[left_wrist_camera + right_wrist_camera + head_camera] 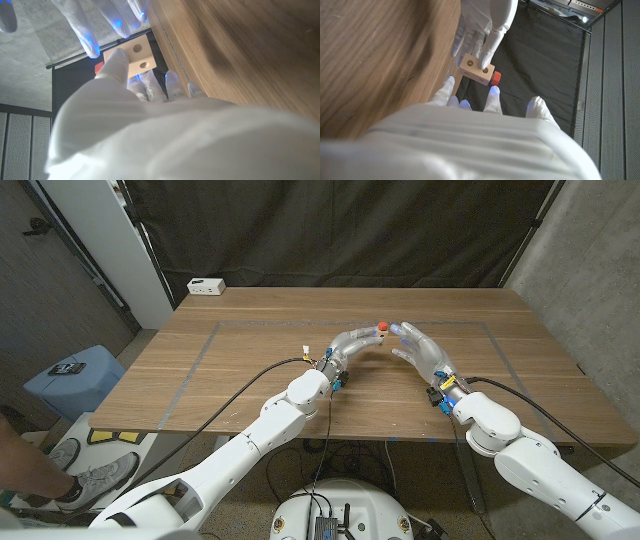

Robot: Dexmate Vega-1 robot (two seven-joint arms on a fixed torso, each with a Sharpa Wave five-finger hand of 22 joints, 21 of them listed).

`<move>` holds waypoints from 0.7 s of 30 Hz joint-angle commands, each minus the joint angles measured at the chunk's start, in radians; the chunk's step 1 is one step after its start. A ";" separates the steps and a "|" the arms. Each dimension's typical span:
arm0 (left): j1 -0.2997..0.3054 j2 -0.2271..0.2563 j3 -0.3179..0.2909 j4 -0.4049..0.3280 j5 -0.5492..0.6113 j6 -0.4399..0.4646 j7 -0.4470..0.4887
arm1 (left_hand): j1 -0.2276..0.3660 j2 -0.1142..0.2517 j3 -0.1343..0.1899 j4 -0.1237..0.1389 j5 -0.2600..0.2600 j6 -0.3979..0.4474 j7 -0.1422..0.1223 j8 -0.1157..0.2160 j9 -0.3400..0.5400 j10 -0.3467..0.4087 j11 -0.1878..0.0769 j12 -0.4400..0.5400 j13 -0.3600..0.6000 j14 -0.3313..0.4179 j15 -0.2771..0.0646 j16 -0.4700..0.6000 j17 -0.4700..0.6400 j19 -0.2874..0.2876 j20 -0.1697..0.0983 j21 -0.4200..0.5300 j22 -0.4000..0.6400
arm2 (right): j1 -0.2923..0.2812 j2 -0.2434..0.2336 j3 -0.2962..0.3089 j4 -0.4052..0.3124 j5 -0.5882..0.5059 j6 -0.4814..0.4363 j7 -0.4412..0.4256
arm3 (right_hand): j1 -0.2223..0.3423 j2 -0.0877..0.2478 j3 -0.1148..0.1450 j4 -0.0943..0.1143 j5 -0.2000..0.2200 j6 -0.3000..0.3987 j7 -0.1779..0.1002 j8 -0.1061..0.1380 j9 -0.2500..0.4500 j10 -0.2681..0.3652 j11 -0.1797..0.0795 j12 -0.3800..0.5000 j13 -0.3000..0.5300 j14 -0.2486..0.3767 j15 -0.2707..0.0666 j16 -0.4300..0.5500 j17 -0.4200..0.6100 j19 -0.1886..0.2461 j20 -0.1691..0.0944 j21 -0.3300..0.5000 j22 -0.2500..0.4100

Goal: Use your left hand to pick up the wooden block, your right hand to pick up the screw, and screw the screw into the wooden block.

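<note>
The left robot hand [352, 343] grips the wooden block [476, 69] above the middle of the counter [250, 385], presumably lifted so the right robot hand [422, 350] can reach the red screw [382, 328] at its end. That right hand's fingers [492, 95] are spread beside the screw; whether they touch it I cannot tell. The wrist views show the block's two holes and the screw head against it, which the head view leaves a red dot.
</note>
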 commanded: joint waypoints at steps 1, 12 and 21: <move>-0.005 -0.001 0.000 0.004 -0.002 0.003 -0.005 | 0.002 0.005 0.002 0.001 0.006 0.010 0.001 0.009 0.002 0.009 -0.001 0.006 0.002 0.009 -0.062 0.006 0.003 0.007 0.003 0.004 0.004 | 0.015 0.007 0.008 0.025 0.009 -0.009 0.002 | 0.006 -0.001 -0.002 -0.005 0.006 -0.009 0.005 -0.003 0.000 0.002 -0.001 0.001 0.003 -0.001 -0.002 0.006 0.001 0.001 0.011 0.008 0.001; -0.010 -0.002 0.004 0.005 0.000 0.007 -0.007 | 0.000 0.007 0.002 0.003 0.006 0.008 0.002 0.009 0.002 0.008 0.001 0.006 0.002 0.008 -0.062 0.006 0.004 0.006 0.003 0.004 0.004 | 0.045 0.007 0.002 0.052 0.026 -0.015 0.034 | -0.007 -0.006 -0.009 0.001 0.006 -0.059 0.008 -0.017 0.001 -0.012 0.005 -0.006 0.003 -0.009 0.004 0.003 0.005 -0.012 0.023 0.002 0.002; -0.013 -0.005 0.007 0.005 0.003 0.010 -0.005 | 0.000 0.007 0.001 0.002 0.006 0.008 0.001 0.009 0.002 0.008 0.001 0.006 0.002 0.008 -0.062 0.006 0.004 0.007 0.005 0.004 0.004 | 0.064 0.010 -0.004 0.068 0.031 -0.012 0.048 | -0.016 -0.009 -0.013 0.005 0.006 -0.073 0.004 -0.016 0.000 -0.020 0.000 -0.008 0.004 -0.016 0.005 0.001 0.007 -0.022 0.028 -0.002 0.002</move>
